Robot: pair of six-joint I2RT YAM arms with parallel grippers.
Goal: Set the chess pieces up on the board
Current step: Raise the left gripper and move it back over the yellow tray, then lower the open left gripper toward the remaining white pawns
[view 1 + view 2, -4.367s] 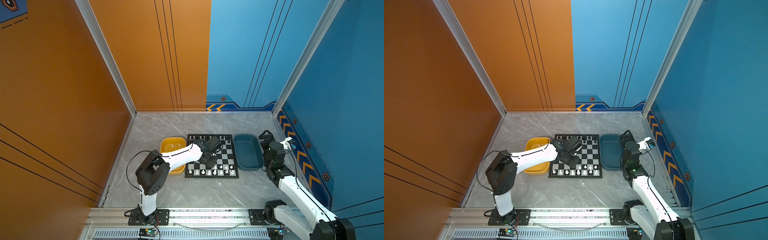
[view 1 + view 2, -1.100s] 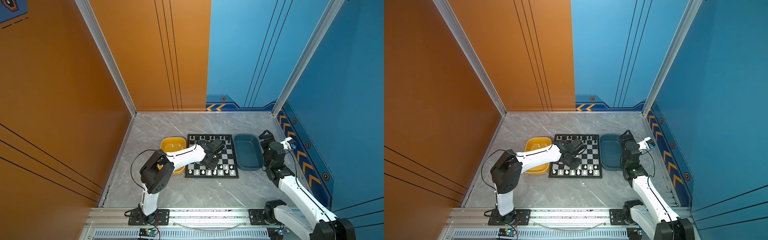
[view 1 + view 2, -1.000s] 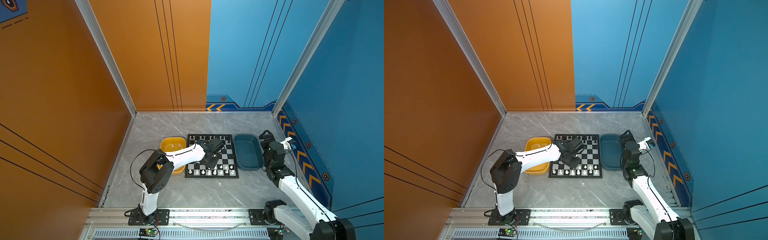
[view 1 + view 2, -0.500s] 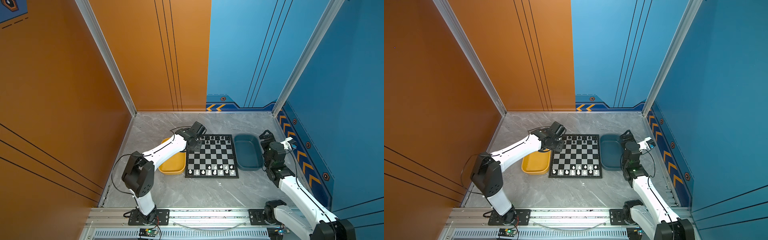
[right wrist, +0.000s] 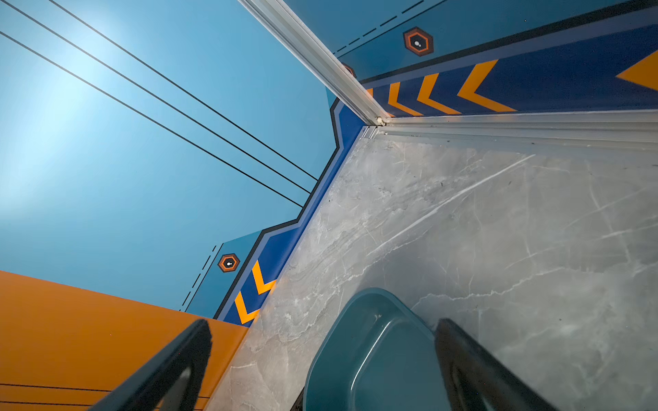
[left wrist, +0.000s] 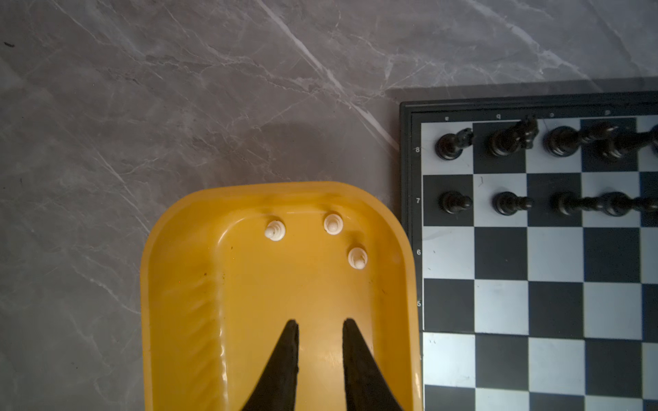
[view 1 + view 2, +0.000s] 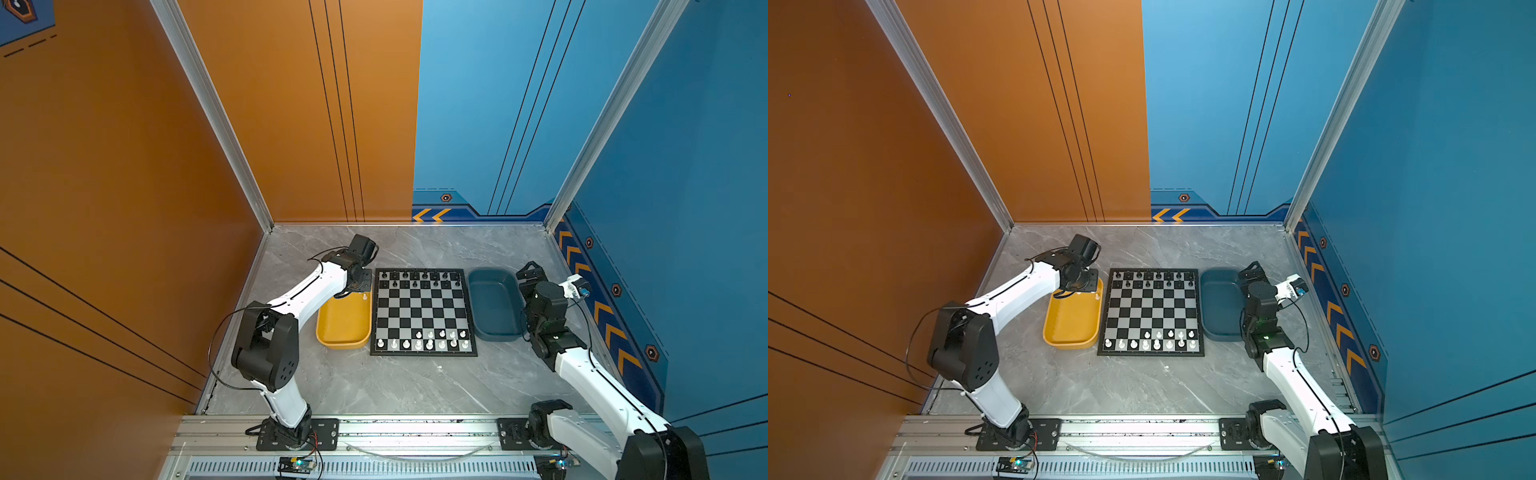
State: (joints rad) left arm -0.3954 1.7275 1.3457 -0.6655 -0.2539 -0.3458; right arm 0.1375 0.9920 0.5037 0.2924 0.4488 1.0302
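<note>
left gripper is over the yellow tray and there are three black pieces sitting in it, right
Not quite. The three pieces in the yellow tray are white, not black, as the left wrist view shows; the black ones stand on the board. The rest holds: the left gripper hangs over the tray, its jaws slightly apart with nothing between them.

The right claw (image 5: 322,325) stands spread wide, nothing between its black fingers (image 5: 459,356). Between them the rounded end of the dark blue tray (image 5: 377,359) rests on the grey marbled table (image 5: 498,231), well short of the table's corner, where an aluminium post (image 5: 313,57) rises against blue walls (image 5: 142,124).
</note>
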